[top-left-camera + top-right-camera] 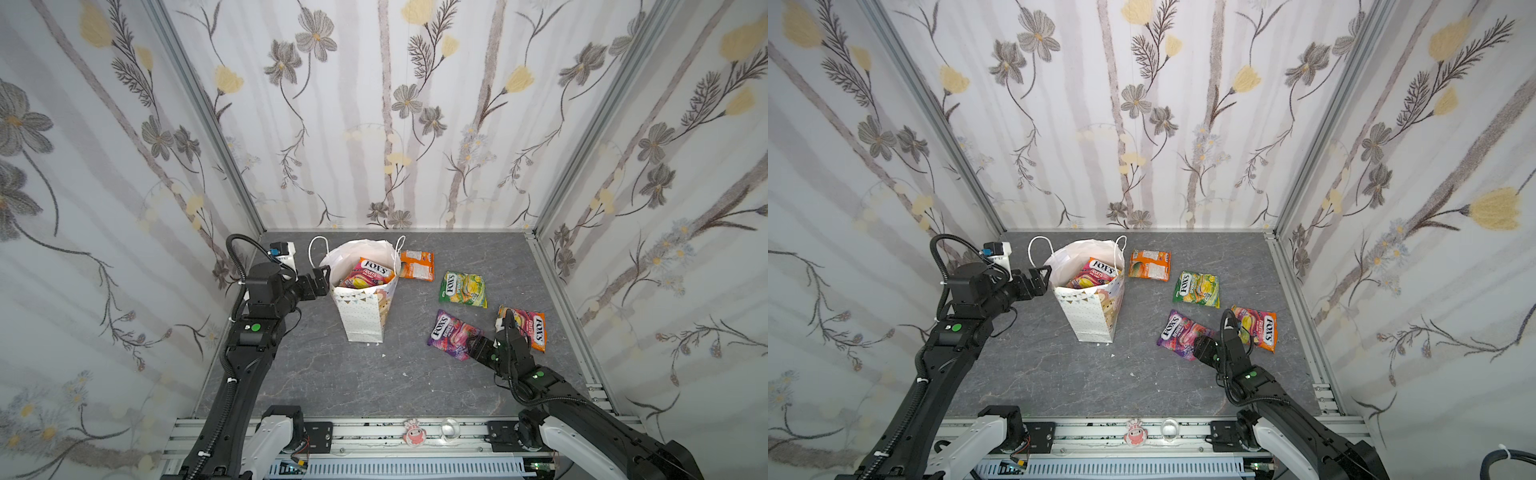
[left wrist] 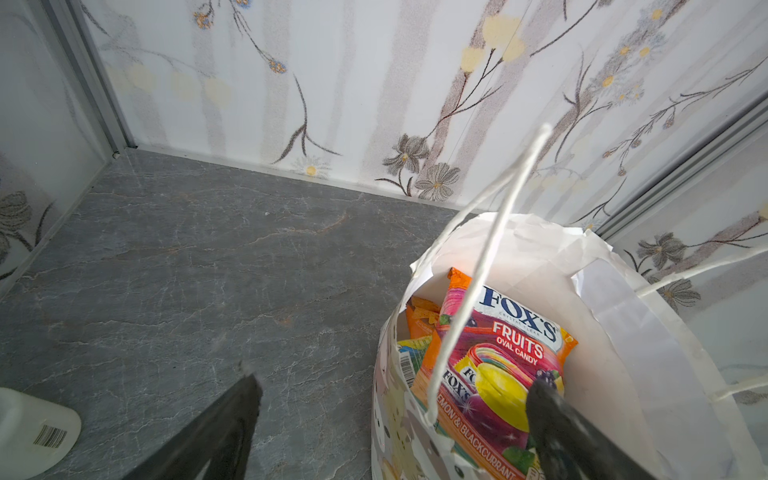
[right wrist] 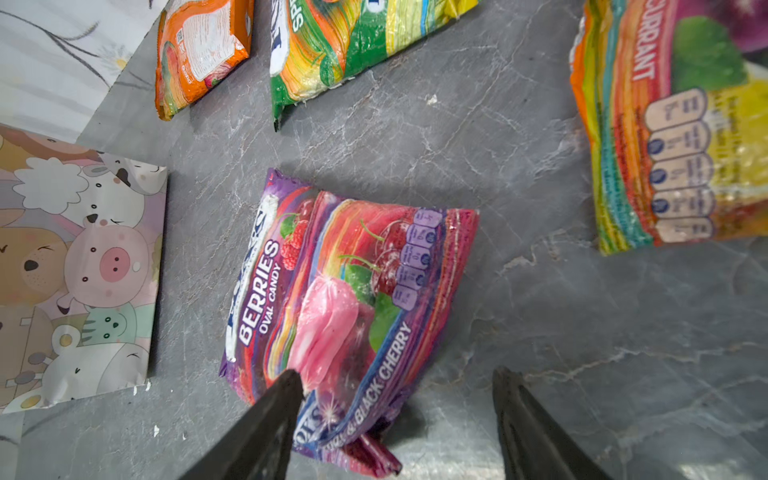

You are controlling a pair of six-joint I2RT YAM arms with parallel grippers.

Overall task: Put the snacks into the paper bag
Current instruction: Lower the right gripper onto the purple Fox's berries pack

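Observation:
The white paper bag (image 1: 361, 316) stands upright at the back left with a Fox's Fruits packet (image 1: 370, 274) and other snacks inside. My left gripper (image 1: 322, 276) is open at the bag's left rim; in the left wrist view one finger (image 2: 557, 419) is inside the mouth and the other outside. On the floor lie an orange packet (image 1: 417, 265), a green packet (image 1: 463, 289), a purple Berries packet (image 1: 451, 334) and an orange Fruits packet (image 1: 525, 326). My right gripper (image 3: 397, 374) is open low over the purple packet's (image 3: 345, 299) near corner, which lies between the fingers.
A small white bottle (image 1: 286, 251) stands in the back left corner behind my left arm. A small pink object (image 1: 413, 432) and a clear round piece (image 1: 450, 428) sit on the front rail. Patterned walls close in three sides.

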